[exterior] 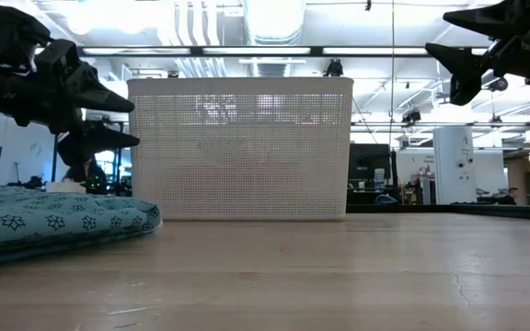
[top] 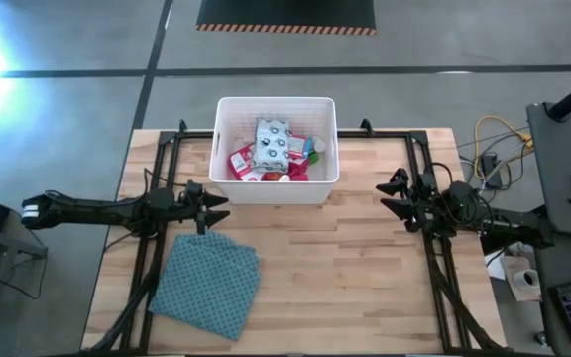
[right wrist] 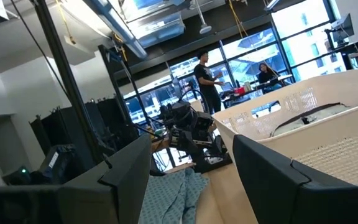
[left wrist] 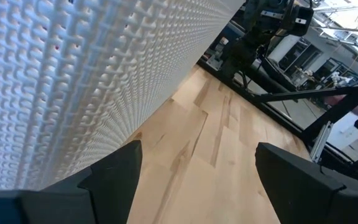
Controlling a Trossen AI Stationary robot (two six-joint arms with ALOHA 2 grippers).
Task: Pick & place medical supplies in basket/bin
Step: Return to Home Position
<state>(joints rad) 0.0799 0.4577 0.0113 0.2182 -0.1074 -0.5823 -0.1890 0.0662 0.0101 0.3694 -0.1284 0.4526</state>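
The medical supplies [top: 264,171] lie inside the white bin [top: 276,192] at the far edge of the desk [top: 345,268], with the pale dotted soft pack [top: 273,142] on top. The left claw [top: 214,210] hovers open and empty between the bin's front left corner and the patterned cloth [top: 206,283]. The right claw [top: 385,195] hovers open and empty, apart from the bin's right side.

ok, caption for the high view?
Supplies in white bin; left claw and right claw open, empty, flanking it; patterned cloth on table.
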